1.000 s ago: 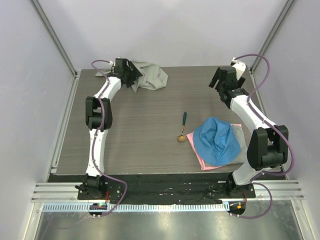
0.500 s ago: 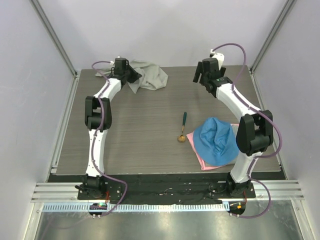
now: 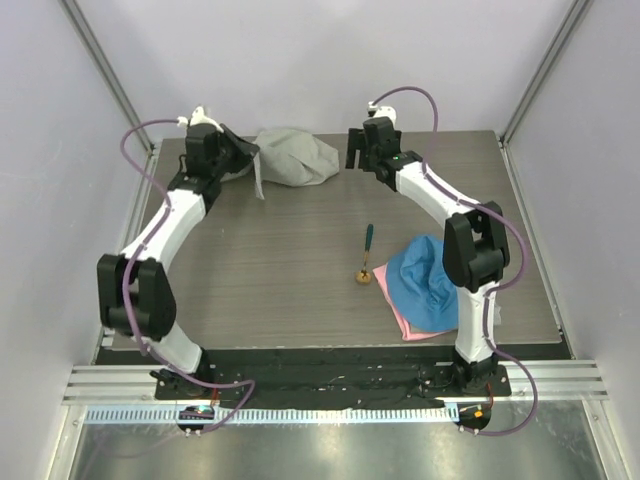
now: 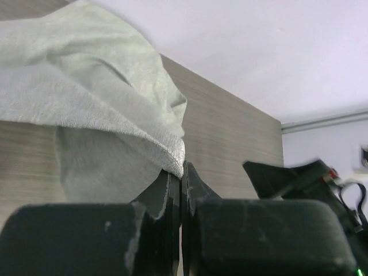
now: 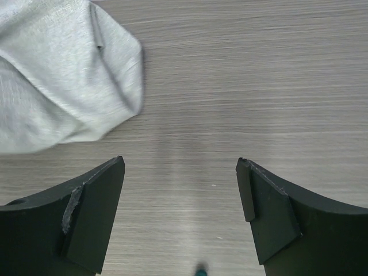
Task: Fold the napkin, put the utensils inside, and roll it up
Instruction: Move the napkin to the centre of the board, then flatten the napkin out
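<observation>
- Currently, the left hand (image 4: 181,172) has its jaws pressed together and clamped on a hemmed edge of the napkin (image 4: 86,80).
- The bulk of the napkin lies bunched on the counter (image 3: 280,250), directly ahead of the left hand. A short flap hangs from the pinch point.
- The right hand (image 5: 179,169) has its jaws spread wide apart and holds nothing.
- The right hand is clear of the napkin. The nearest fold of the napkin lies ahead of it, to the left in the right wrist view.
- The napkin sits between the two hands, at the far edge of the counter.
- The spoon (image 3: 366,254) lies flat on the counter, well apart from both hands and nearer to the right hand. The tip of its green handle points toward the right hand.
- The blue cloth (image 3: 430,280) lies just beside the spoon bowl, on the side away from the left hand. It rests on top of the pink cloth (image 3: 400,318).
</observation>
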Controlling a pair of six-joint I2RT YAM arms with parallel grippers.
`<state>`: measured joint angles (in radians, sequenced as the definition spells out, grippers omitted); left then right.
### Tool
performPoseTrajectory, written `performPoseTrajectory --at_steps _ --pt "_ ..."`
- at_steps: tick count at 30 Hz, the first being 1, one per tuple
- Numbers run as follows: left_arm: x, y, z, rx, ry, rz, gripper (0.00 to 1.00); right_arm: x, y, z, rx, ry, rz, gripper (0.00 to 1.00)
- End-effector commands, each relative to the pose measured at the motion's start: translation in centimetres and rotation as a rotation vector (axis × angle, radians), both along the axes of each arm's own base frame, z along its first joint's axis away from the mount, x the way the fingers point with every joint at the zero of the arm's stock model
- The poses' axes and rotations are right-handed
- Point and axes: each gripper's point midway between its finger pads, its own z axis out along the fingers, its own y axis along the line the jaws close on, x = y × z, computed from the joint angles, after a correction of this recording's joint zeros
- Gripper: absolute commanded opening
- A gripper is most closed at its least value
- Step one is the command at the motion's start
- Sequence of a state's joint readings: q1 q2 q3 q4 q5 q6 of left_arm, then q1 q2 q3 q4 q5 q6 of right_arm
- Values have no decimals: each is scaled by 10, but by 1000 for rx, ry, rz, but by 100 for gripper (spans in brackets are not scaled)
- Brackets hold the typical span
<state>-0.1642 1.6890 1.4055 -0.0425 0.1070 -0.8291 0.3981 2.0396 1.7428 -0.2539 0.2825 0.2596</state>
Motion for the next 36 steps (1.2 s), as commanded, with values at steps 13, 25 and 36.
performPoseTrajectory --at_steps 13,25,36 --pt "-153 -92 -102 195 22 -197 67 -83 72 -2 66 -38 192 85" --pt "-130 145 -122 397 241 354 88 -146 101 -34 42 85 310 83" --pt "-68 175 -194 399 503 303 64 -185 117 -50 72 189 404 81"
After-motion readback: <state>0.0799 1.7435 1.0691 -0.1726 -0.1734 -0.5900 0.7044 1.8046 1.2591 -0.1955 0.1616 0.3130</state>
